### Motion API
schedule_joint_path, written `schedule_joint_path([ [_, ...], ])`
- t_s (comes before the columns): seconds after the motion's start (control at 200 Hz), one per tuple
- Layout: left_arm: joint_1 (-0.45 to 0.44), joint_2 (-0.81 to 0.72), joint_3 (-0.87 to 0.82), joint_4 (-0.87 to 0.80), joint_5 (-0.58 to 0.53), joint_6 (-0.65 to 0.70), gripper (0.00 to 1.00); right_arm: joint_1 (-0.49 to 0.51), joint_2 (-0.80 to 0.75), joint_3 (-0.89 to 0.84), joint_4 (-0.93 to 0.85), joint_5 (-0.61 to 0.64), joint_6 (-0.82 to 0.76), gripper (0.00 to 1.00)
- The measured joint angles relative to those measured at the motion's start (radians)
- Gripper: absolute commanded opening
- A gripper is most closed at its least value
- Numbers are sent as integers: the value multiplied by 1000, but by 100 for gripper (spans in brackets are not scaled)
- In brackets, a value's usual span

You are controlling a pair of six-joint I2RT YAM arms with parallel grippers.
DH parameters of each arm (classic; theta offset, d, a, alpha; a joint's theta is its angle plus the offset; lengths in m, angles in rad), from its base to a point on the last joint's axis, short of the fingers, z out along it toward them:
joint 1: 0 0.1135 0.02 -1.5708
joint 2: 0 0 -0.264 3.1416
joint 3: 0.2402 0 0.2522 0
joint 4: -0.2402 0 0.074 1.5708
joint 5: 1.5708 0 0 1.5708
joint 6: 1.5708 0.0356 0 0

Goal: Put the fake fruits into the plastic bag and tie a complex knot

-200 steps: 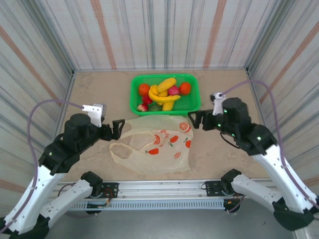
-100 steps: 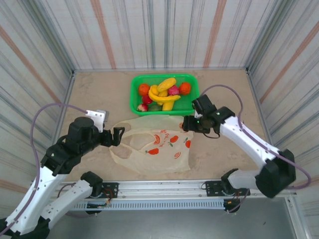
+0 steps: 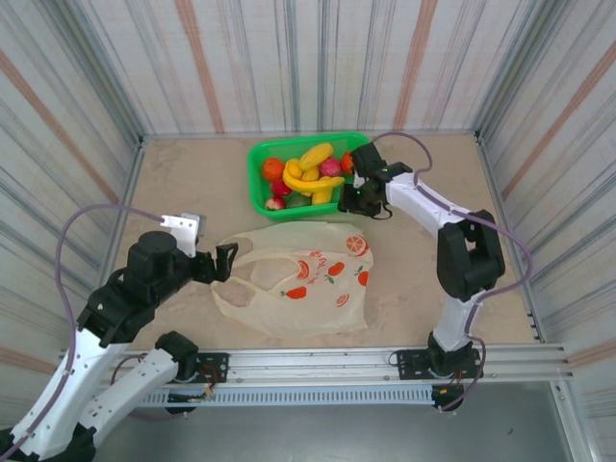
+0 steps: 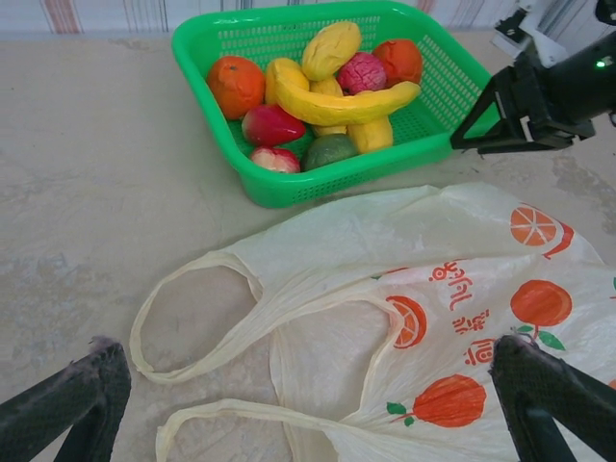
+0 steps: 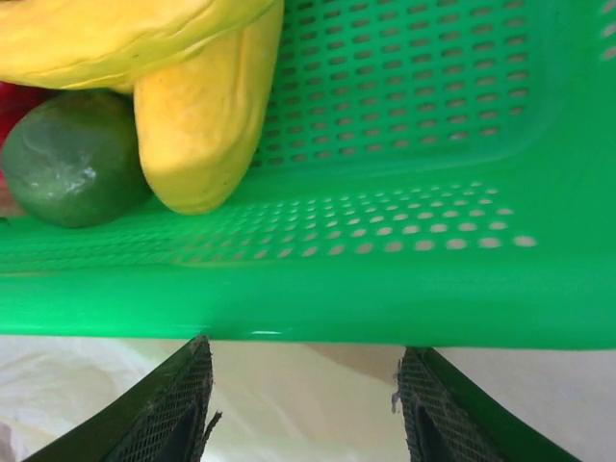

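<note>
The fake fruits are piled in a green basket: bananas, an orange round, red and green pieces. The plastic bag lies flat and empty on the table, near the basket. Its two loop handles are untied and point left. My left gripper hovers open over those handles. My right gripper is at the basket's near right rim. Its jaws stand apart with nothing between them. A green fruit and a yellow one lie just past the rim.
Striped walls close in the sandy table on three sides. The right arm stretches across the table's right half. A metal rail runs along the near edge.
The right arm swung from the bag's right corner forward to the basket, its jaws narrowing. The basket slid left and turned a little. The left gripper barely moved.
</note>
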Motion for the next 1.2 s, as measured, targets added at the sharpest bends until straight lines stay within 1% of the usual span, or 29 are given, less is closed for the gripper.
schedule_joint_path([
  [0.065, 0, -1, -1, 10, -6, 3, 99, 13, 56, 71, 3, -2, -10, 51],
  [0.14, -1, -1, -5, 13, -8, 4, 99, 24, 95, 129, 1, 0, -18, 52],
  [0.235, -1, -2, -10, 13, -13, 4, 99, 47, 83, 146, -23, 23, -41, 61],
  [0.301, -1, -3, -12, 13, -14, 4, 99, 72, 38, 128, -51, 48, -59, 64],
  [0.361, -1, -7, -14, 13, -19, 4, 99, 102, -56, 55, -61, 63, -63, 67],
  [0.451, -1, -16, -14, 14, -29, 4, 99, 143, -267, -98, -110, 71, -59, 73],
  [0.531, -1, -18, -14, 15, -32, 5, 99, 142, -445, -195, -167, 69, -37, 78],
  [0.616, -1, -15, -14, 18, -31, 7, 99, 135, -578, -272, -212, 64, -7, 81],
  [0.691, -1, -7, -14, 19, -28, 8, 99, 135, -648, -336, -233, 34, 29, 80],
  [0.751, -1, 0, -14, 23, -22, 10, 99, 136, -679, -394, -233, -5, 64, 77],
  [0.796, -1, 5, -14, 24, -19, 10, 99, 137, -689, -440, -229, -34, 85, 72],
  [0.902, -1, 5, -14, 25, -12, 11, 99, 142, -688, -536, -191, -102, 140, 58],
  [0.967, -1, -2, -15, 25, -13, 11, 99, 144, -674, -572, -168, -143, 161, 44],
  [0.987, -1, -5, -15, 25, -13, 11, 99, 144, -668, -575, -164, -147, 170, 41],
  [0.992, -1, -6, -15, 25, -13, 12, 99, 144, -665, -576, -162, -151, 173, 38],
  [1.007, -1, -8, -15, 25, -13, 12, 99, 143, -657, -577, -157, -157, 167, 34],
  [1.012, -1, -9, -15, 25, -13, 12, 99, 144, -655, -577, -157, -157, 167, 34],
  [1.042, -1, -14, -15, 26, -13, 13, 99, 143, -641, -577, -147, -169, 175, 26],
  [1.062, -1, -18, -15, 26, -13, 14, 99, 142, -628, -576, -138, -172, 177, 22],
  [1.157, -1, -27, -15, 32, -13, 18, 99, 119, -567, -542, -151, -165, 147, 11],
  [1.197, -1, -30, -15, 33, -13, 19, 99, 102, -533, -506, -168, -154, 129, 9],
])
